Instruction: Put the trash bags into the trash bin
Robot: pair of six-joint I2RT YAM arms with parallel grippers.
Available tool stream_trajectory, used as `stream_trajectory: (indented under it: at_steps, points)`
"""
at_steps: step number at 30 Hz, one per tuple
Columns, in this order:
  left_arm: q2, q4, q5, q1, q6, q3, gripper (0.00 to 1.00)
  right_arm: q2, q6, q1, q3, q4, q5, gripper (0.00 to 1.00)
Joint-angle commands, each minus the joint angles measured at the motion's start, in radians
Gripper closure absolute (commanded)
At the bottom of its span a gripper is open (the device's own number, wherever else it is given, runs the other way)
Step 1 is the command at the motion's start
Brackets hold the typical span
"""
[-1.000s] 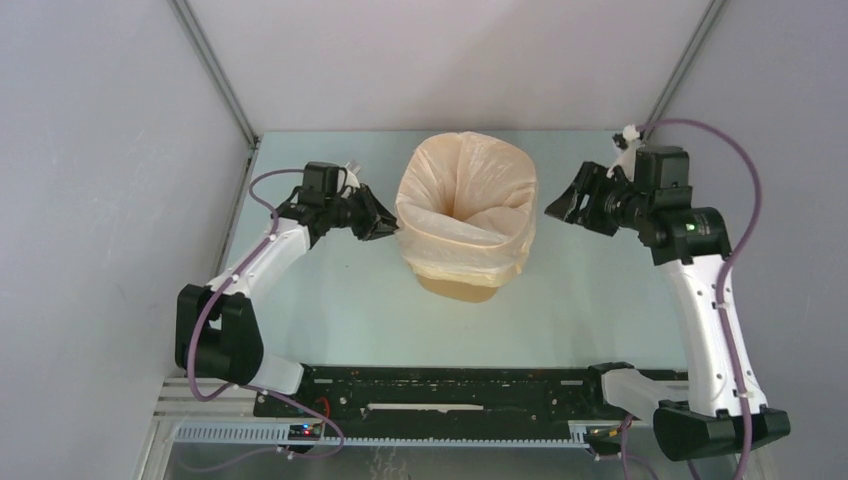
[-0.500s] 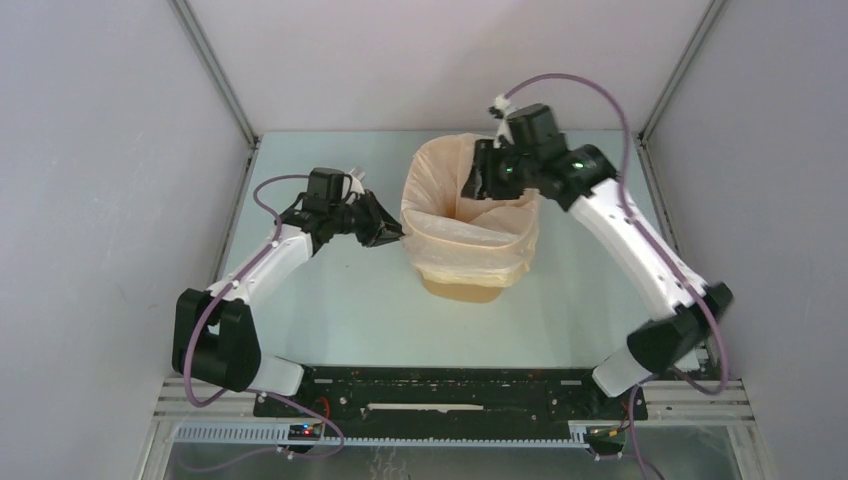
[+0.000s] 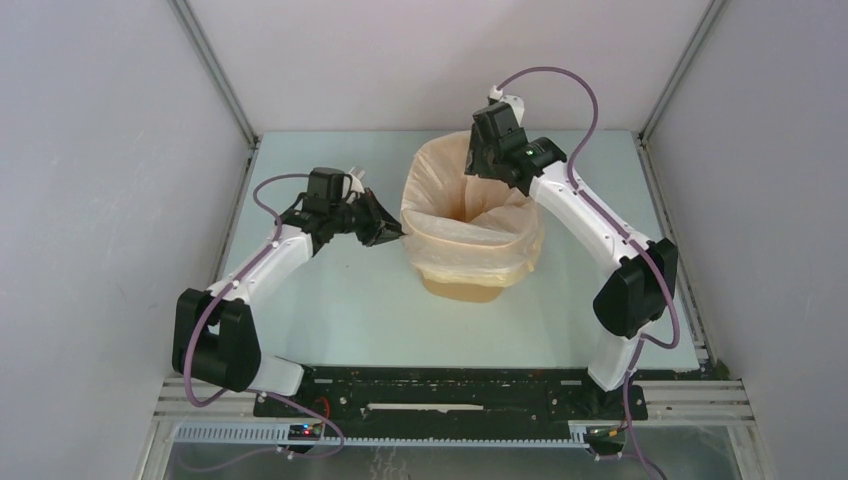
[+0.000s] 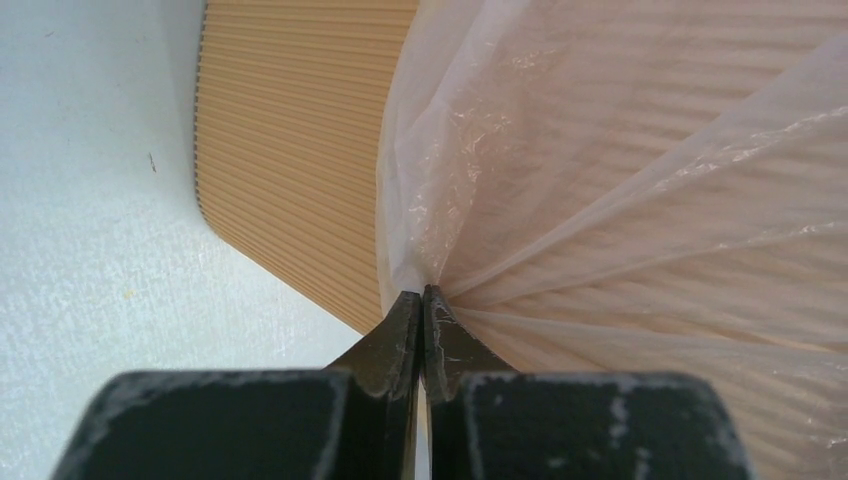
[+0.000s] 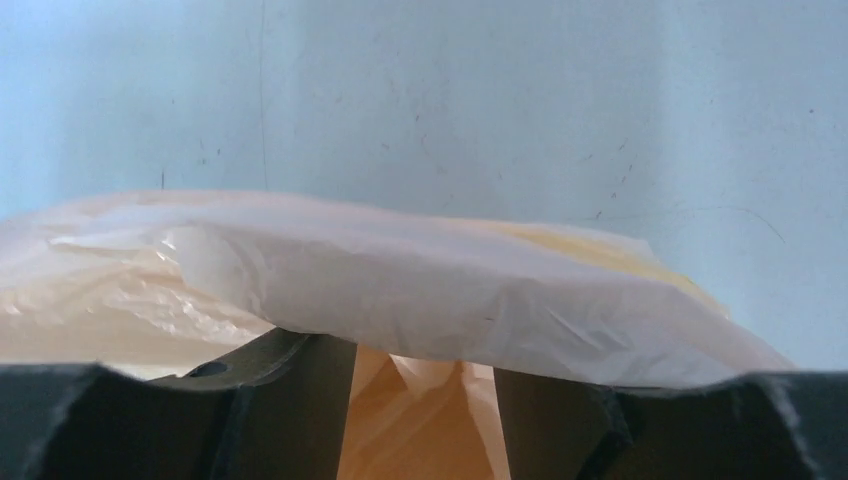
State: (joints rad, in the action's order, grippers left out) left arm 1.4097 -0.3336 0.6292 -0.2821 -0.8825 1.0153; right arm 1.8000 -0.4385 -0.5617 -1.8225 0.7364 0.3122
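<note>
The orange-yellow trash bin stands mid-table, lined with the cream-white trash bag, whose rim is folded over the mouth. My left gripper is at the bin's left side, shut on a pinch of the bag film, which fans out in taut creases over the bin's ribbed wall. My right gripper hangs over the bin's back rim, pointing down into it. In the right wrist view it is open, its fingertips hidden under the bag's folded rim, with the bag's inside between the fingers.
The pale table runs to grey walls on three sides, with metal frame posts at the back corners. The right arm's forearm passes over the bin's right side. A black rail lies along the near edge.
My right arm has swung from the bin's right side over to its back rim and dipped its gripper into the mouth. The left gripper has stayed at the bag's left side.
</note>
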Motion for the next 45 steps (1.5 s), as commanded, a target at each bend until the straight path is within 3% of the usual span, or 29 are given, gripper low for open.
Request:
stream_trajectory:
  at_steps: [1, 4, 9, 12, 18, 22, 28, 35, 40, 45]
  points:
    - [-0.011, 0.031, -0.019, -0.009, 0.011, -0.028, 0.95, 0.003, -0.017, 0.003, 0.005, -0.156, 0.141, 0.38]
    - [-0.008, 0.030, -0.017, -0.009, 0.013, -0.028, 0.95, 0.013, 0.037, 0.000, -0.036, -0.131, 0.070, 0.34]
    - [-0.015, 0.019, -0.014, -0.010, 0.023, -0.019, 0.95, 0.000, 0.116, -0.042, -0.201, 0.185, -0.167, 0.29]
    - [-0.006, 0.016, -0.008, -0.009, 0.024, -0.009, 0.96, -0.060, 0.114, -0.092, -0.162, 0.294, -0.212, 0.28]
    - [0.017, 0.020, -0.005, -0.009, 0.029, 0.009, 0.97, -0.211, 0.043, -0.193, 0.075, 0.230, -0.254, 0.26]
    - [0.027, 0.019, -0.003, -0.010, 0.027, 0.012, 0.97, -0.231, 0.007, -0.259, 0.104, 0.257, -0.216, 0.24]
    - [0.029, 0.018, -0.009, -0.009, 0.027, 0.022, 0.99, -0.277, -0.043, -0.203, 0.161, 0.178, -0.251, 0.17]
    - [0.035, 0.019, -0.008, -0.012, 0.015, 0.035, 1.00, -0.137, 0.038, -0.057, 0.127, 0.081, -0.169, 0.16]
    - [0.032, 0.020, -0.013, -0.019, 0.013, 0.036, 1.00, -0.038, 0.081, -0.056, 0.140, 0.064, -0.123, 0.16]
    - [0.030, 0.021, -0.016, -0.021, 0.012, 0.026, 1.00, -0.011, 0.043, -0.061, 0.256, -0.044, -0.140, 0.14]
